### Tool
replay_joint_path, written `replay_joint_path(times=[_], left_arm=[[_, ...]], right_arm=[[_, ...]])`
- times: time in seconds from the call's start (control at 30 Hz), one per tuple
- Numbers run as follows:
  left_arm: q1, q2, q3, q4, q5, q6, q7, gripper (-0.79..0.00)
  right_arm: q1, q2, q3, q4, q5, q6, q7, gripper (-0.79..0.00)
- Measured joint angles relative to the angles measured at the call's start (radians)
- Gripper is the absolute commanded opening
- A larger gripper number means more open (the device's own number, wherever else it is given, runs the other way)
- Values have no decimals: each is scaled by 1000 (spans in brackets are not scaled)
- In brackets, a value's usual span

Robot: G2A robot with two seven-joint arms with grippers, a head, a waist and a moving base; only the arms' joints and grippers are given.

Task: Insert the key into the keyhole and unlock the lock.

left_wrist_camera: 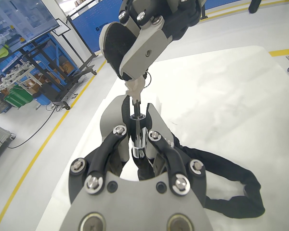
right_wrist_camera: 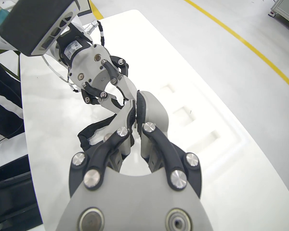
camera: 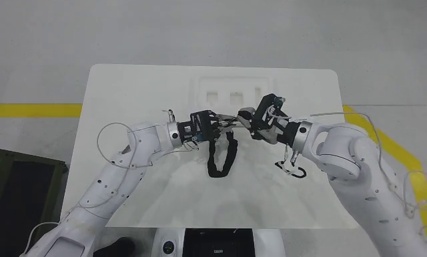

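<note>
My left gripper [left_wrist_camera: 137, 111] is shut on the chrome cylinder of the lock [left_wrist_camera: 138, 135], held above the white table [camera: 133, 97]. The lock's black fabric-covered cable [camera: 223, 157] hangs down in a loop onto the table. My right gripper [right_wrist_camera: 134, 111] is shut on the silver key [left_wrist_camera: 134, 88]. The key's blade sits in the keyhole at the cylinder's end [left_wrist_camera: 137, 117]. A small key ring [left_wrist_camera: 148, 80] hangs beside the key head. In the top view both grippers meet nose to nose over the middle of the table, left gripper [camera: 217, 122] facing right gripper [camera: 245, 120].
A moulded white tray [camera: 233, 97] with three square recesses lies at the table's far side, behind the grippers. A black cable loop [camera: 292, 169] dangles under the right forearm. Yellow floor lines run beside the table.
</note>
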Motion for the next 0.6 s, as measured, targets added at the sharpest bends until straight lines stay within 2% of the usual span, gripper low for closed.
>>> replay_joint_path(times=[0.3, 0.6], left_arm=[[0, 2, 9, -20, 101, 77, 43, -785], [5, 9, 15, -34, 220, 136, 96, -785]], right_arm=[[-42, -4, 11, -4, 63, 101, -26, -785], [-61, -10, 0, -9, 89, 150, -36, -785]])
